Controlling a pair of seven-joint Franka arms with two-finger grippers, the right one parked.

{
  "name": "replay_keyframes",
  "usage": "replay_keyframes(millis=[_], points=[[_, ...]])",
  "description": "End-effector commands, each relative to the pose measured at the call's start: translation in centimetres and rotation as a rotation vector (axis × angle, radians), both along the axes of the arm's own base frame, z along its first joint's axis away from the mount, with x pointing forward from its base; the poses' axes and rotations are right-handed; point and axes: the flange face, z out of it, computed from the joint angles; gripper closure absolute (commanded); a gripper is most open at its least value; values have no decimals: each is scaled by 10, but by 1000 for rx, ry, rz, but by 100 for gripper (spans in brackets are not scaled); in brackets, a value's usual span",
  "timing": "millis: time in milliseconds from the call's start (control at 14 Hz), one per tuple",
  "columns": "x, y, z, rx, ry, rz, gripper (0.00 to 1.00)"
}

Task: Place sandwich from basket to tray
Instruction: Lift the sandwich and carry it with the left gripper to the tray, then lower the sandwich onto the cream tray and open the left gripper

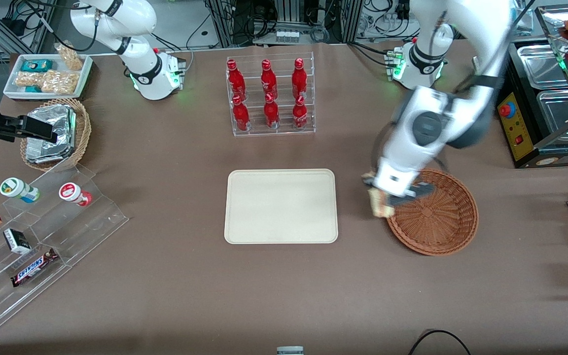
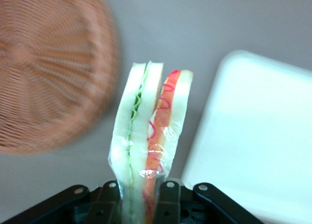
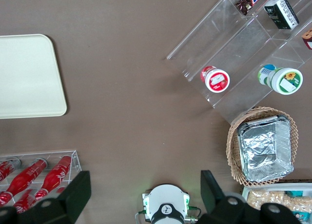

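Six red bottles (image 1: 269,94) are held in a clear acrylic rack (image 1: 270,127) at upper centre; a tan wicker basket of foil packs (image 1: 56,132) is seen at left.

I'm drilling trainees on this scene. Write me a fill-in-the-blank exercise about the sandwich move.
1. The tool is shut on the ____.
2. The sandwich hangs over the rim of the ____, at its tray-side edge.
3. The tray holds ____ items.
4. The rack farther from the front camera than the tray holds six red ____.

Missing words: sandwich; basket; no; bottles
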Motion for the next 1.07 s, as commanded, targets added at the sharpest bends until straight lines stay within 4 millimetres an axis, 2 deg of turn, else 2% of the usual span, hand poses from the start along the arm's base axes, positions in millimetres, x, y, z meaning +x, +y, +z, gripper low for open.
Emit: replay_keyframes(millis=[0,214,286,357,571,643,714,786,857,1000], points=[[-5,-83,-32,9,19,-96,88],[-15,-177,-71,0,11,-93,87],[-15,-194,-82,1,5,-93,87],[-20,-206,-91,17,-6,-105,87],[-29,-213,-107,51,-15,-108,83],[-28,-213,-112,52,-13,-110,67],[-26,-215,-109,45,-19,-109,42],[-23,-216,-107,40,-25,-105,7],[-20,-218,-97,23,-34,-96,0],[-8,-215,-76,12,-58,-87,0]])
